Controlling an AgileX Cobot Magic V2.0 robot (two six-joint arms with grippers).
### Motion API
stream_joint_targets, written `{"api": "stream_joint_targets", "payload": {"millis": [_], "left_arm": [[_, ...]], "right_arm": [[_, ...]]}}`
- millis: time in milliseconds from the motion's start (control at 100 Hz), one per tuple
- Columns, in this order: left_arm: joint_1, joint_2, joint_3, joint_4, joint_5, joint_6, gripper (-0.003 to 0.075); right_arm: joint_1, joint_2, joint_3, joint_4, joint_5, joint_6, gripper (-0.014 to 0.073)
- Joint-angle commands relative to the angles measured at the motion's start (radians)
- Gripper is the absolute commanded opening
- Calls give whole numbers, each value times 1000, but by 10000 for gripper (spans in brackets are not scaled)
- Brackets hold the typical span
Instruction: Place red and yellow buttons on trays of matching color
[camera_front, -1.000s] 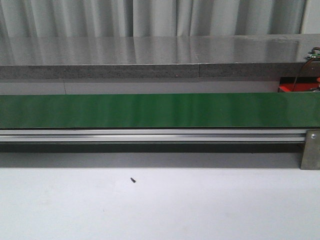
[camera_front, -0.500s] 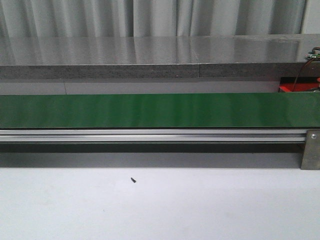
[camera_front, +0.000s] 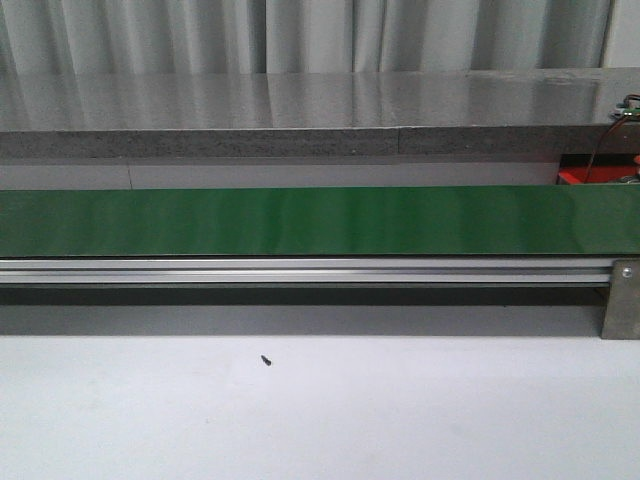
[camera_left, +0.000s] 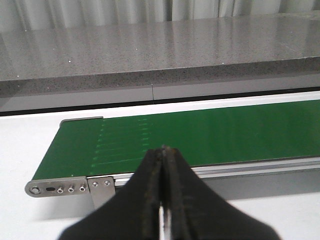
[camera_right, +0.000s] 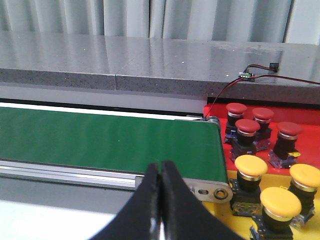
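Four red buttons (camera_right: 248, 131) are standing upright, clustered close together on the red tray (camera_right: 214, 110). Nearer the camera, three yellow buttons (camera_right: 251, 172) are sitting upright on the adjoining yellow tray (camera_right: 227, 209). All are showing domed mushroom caps over silver collars and dark bases.

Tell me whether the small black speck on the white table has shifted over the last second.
No. The black speck sits at the same spot below the conveyor's aluminium rail in every front view.

Factory-style lab: green conveyor belt (camera_front: 300, 221)
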Motion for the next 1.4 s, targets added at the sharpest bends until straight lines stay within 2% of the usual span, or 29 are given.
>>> {"api": "stream_joint_targets", "payload": {"millis": [0, 110, 230, 410, 550, 700, 950, 1120, 1390], "left_arm": [[-7, 9, -17, -26, -82, -5, -20], [-7, 7, 0, 45, -86, -38, -20], [-7, -17, 20, 182, -82, -200, -20], [-26, -108, 55, 238, -80, -229, -20], [-45, -142, 100, 242, -88, -233, -20], [-49, -142, 137, 264, -100, -300, -20], [-49, -142, 243, 264, -312, -308, -20], [-49, -142, 241, 271, -302, -310, -20], [-49, -142, 241, 281, -376, -310, -20]], "right_arm": [[-5, -20, -19, -14, -71, -2, -69], [-5, -20, -19, -14, -71, -2, -69], [-4, -20, -19, -14, -71, -2, -69], [-4, -20, -19, -14, -71, -2, -69], [-5, -19, -19, -14, -70, -2, -69], [-5, -19, -19, -14, -69, -2, -69], [-5, -19, -19, -14, -69, -2, -69], [-5, -19, -19, -14, -69, -2, -69], [-5, -19, -19, -14, -69, -2, -69]]}}
